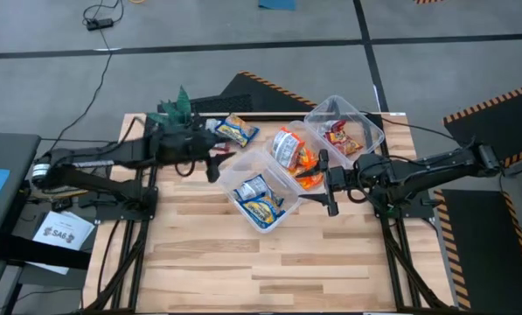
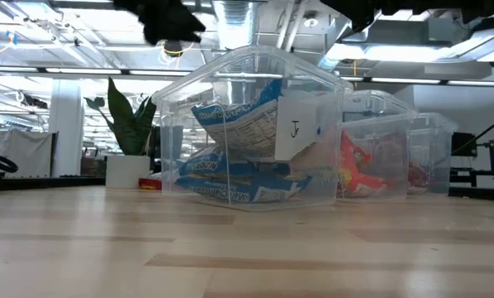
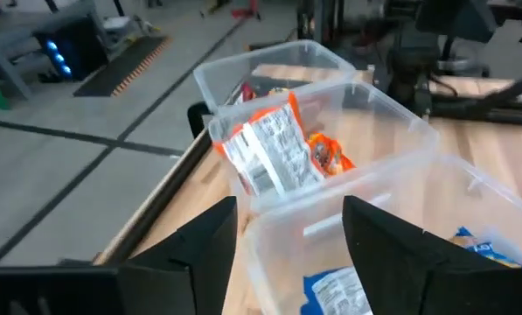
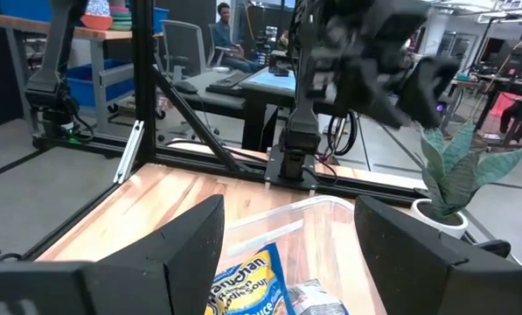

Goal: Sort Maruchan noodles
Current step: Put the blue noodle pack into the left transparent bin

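Three clear tubs stand in a slanting row on the wooden table. The nearest tub holds blue-and-yellow Maruchan noodles. The middle tub holds orange packets, one leaning on its wall. The farthest tub holds red ones. One blue-and-yellow packet lies flat on the table near the far edge. My left gripper hangs open and empty just left of the nearest tub, pointing across the tubs. My right gripper waits open and empty at that tub's right side.
A small potted green plant stands at the far left corner, to the left of the loose packet. The near half of the table is bare wood. In the low view the nearest tub blocks most of the others.
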Tool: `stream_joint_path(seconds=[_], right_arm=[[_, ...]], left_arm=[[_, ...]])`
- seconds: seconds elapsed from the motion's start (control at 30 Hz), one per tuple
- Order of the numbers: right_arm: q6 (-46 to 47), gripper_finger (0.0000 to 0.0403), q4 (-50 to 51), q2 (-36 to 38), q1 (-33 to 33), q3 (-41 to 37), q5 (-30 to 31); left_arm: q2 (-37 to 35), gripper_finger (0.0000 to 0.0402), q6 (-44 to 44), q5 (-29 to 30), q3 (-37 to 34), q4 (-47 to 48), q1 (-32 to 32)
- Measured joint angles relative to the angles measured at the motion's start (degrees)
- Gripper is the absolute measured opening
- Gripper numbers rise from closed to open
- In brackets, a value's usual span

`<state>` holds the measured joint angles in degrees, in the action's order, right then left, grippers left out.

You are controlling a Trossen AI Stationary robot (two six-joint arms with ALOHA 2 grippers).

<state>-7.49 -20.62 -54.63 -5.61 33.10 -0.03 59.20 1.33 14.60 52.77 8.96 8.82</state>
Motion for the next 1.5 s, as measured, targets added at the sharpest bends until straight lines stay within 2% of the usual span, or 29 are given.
stream_joint_path(seconds=[0.17, 0.27, 0.33, 0.43, 0.57, 0.63, 0.7, 0.77, 0.9, 1.0, 1.23, 1.37, 1.5], right_arm=[[0.00, 0.0280, -0.04, 0.00, -0.02, 0.00, 0.00], [-0.02, 0.0280, -0.05, 0.00, 0.06, 0.00, 0.02], [-0.02, 0.0280, -0.03, 0.00, 0.25, 0.00, 0.09], [0.01, 0.0280, -0.13, 0.00, 0.50, 0.00, 0.25], [0.63, 0.0280, -0.83, -0.02, 0.48, 0.00, 3.91], [4.03, 0.0280, -2.67, -0.02, 0.49, 0.00, 9.85], [10.72, 0.0280, -4.85, -0.56, 0.65, 0.02, 18.66], [15.20, 0.0280, -3.79, -1.80, 2.31, 1.20, 24.66], [19.73, 0.0280, 8.80, -6.48, 7.92, 10.59, 22.31], [18.88, 0.0280, 15.62, -12.31, 10.51, 18.07, 21.26], [16.48, 0.0280, 19.47, -23.55, 14.36, 30.51, 20.96], [11.90, 0.0280, 24.20, -25.79, 14.80, 34.96, 20.94], [10.43, 0.0280, 28.32, -23.70, 14.69, 36.59, 20.96]], left_arm=[[-6.79, 0.0198, -5.84, 1.14, -19.74, -23.57, -2.30], [-9.04, 0.0198, -10.08, 1.53, -29.29, -38.13, -3.65], [-9.67, 0.0198, -11.80, 2.05, -33.63, -46.55, -4.20], [-10.59, 0.0198, -12.15, 2.26, -37.41, -51.98, -4.75], [-11.75, 0.0198, -12.15, 1.30, -37.90, -53.62, -4.79], [-12.49, 0.0198, -11.84, -0.18, -37.54, -53.63, -4.76], [-13.50, 0.0198, -11.71, -1.71, -37.12, -53.64, -4.78], [-14.68, 0.0198, -11.68, -3.30, -36.74, -53.61, -4.78], [-16.31, 0.0198, -11.67, -5.44, -36.08, -53.56, -4.78], [-16.72, 0.0198, -11.42, -5.84, -35.96, -53.23, -4.78], [-16.58, 0.0198, -9.42, -5.14, -35.96, -52.98, -4.78], [-16.57, 0.0198, -9.39, -4.65, -35.97, -50.50, -4.78], [-16.54, 0.0198, -9.43, -1.97, -35.98, -48.34, -4.78]])
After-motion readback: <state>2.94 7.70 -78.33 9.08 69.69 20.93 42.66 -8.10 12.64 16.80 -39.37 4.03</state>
